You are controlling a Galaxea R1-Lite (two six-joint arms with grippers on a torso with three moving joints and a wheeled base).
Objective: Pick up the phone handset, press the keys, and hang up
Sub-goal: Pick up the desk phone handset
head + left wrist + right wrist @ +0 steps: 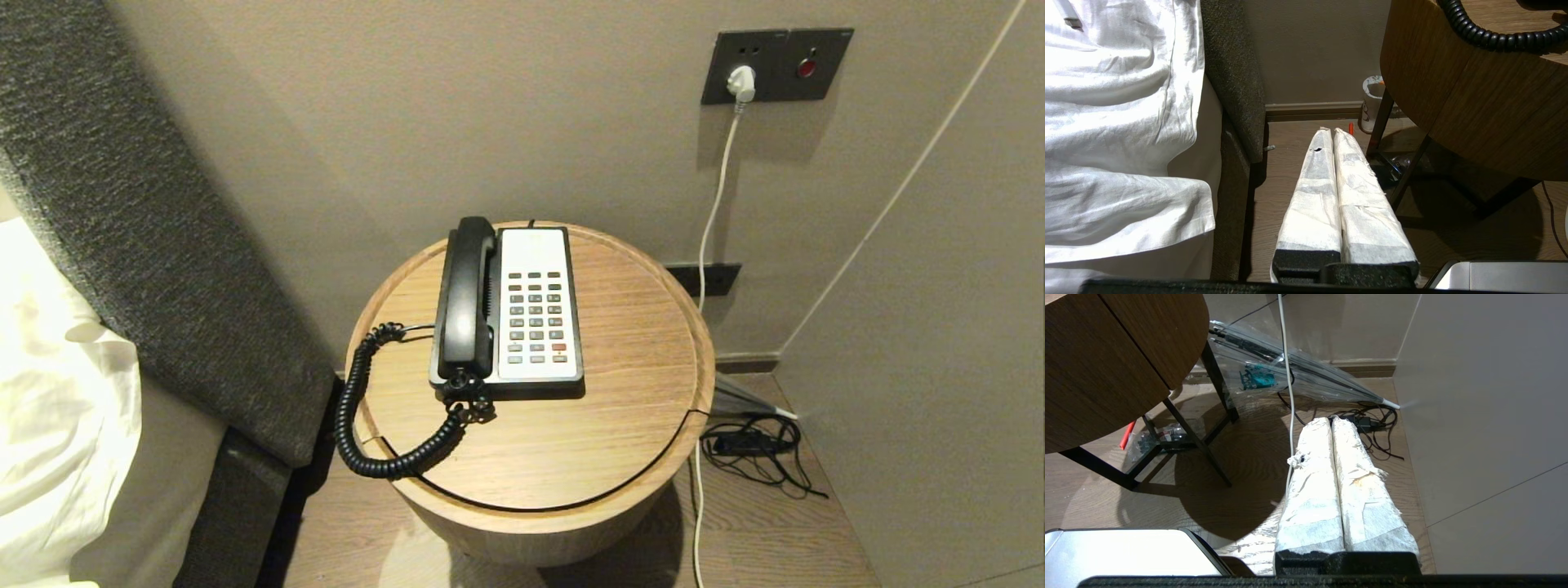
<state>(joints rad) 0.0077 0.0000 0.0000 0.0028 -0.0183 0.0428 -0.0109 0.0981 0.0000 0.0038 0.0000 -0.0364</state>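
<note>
Nothing is starting yet: black handset (468, 296) is sitting on the phone (535, 306). Left gripper (1332, 131) & right gripper (1332, 420) are hanging low by the round table (637, 392), fingers together. Next, 1 needs to be lifting & opening.

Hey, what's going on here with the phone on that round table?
Nothing is being handled yet. The black handset sits in its cradle on the white desk phone on the round wooden table. The left gripper and right gripper are both shut, down low beside the table over the floor.
</note>
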